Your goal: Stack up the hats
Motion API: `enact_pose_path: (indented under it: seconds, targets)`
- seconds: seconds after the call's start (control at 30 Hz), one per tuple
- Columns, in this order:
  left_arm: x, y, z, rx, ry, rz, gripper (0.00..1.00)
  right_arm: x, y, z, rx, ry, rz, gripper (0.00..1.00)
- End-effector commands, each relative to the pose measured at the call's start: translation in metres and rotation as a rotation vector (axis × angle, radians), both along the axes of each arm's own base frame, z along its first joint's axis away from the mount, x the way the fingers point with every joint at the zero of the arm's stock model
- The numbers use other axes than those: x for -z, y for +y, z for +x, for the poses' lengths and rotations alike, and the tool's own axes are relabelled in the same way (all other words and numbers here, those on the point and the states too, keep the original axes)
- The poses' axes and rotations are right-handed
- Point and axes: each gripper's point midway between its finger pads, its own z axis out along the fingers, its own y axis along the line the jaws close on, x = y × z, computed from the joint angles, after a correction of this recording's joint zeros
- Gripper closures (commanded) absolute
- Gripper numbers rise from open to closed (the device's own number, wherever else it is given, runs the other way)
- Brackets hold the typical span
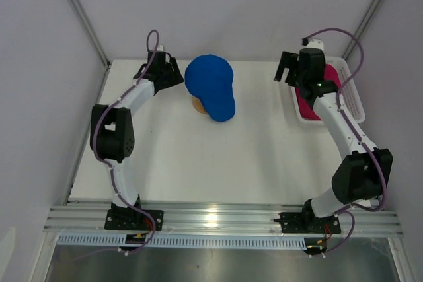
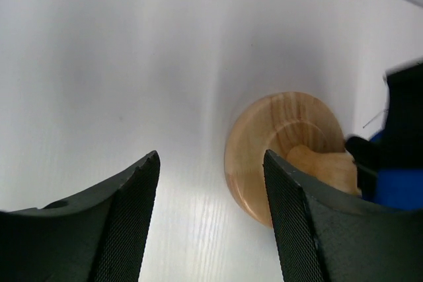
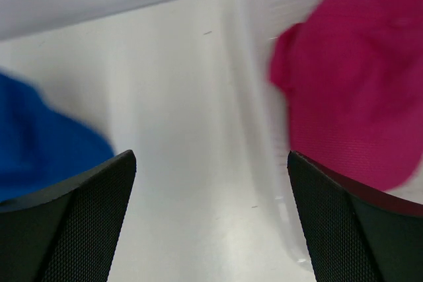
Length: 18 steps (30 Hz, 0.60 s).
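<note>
I have the blue hat toward 12 o'clock on the white table. It sits on top of the wooden stand, whose tan base peeks out at the hat's 7 o'clock edge. The brim points toward 5 o'clock.

My left gripper is at the hat's 9 o'clock, just beside it, with its fingers apart and nothing between them. In the left wrist view the stand's round base lies partly behind the right-hand finger, and a scrap of blue shows at the frame's 3 o'clock edge.

A pink hat lies inside the white basket at the table's 2 o'clock. I cannot tell whether another hat lies under it. My right gripper hangs at the basket's 10 o'clock corner, spread wide and holding nothing. The right wrist view looks down between its fingers onto bare table, with the basket rim and pink fabric toward 2 o'clock and the blue hat at 9 o'clock.
</note>
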Motion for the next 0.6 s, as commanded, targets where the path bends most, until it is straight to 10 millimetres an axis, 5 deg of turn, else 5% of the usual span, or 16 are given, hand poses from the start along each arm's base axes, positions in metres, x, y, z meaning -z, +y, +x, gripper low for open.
enact_pose_path:
  seconds: [0.0,0.07,0.13,0.17,0.27,0.4,0.57]
  targets:
    - [-0.054,0.032,-0.009,-0.056,-0.094,-0.126,0.32,-0.036,-0.085,-0.003,0.297,-0.048,-0.039,0.01]
    - [-0.071,0.042,-0.017,-0.059,-0.13,-0.188,0.3,-0.036,-0.126,-0.008,0.417,-0.049,-0.067,0.01]
    - [-0.086,0.054,-0.022,-0.049,-0.174,-0.23,0.24,-0.03,-0.144,-0.01,0.459,-0.037,-0.084,0.01]
    - [-0.099,0.056,-0.028,-0.039,-0.205,-0.234,0.21,-0.016,-0.17,-0.012,0.51,-0.006,-0.089,0.01]
    - [-0.123,0.056,-0.038,-0.001,-0.25,-0.21,0.14,0.013,-0.2,-0.011,0.552,0.045,-0.057,0.01]
    - [-0.148,0.054,-0.051,0.037,-0.293,-0.184,0.11,0.042,-0.23,-0.008,0.609,0.069,-0.012,0.01]
    - [-0.171,0.054,-0.066,0.061,-0.34,-0.164,0.1,0.067,-0.243,0.002,0.613,0.096,-0.014,0.01]
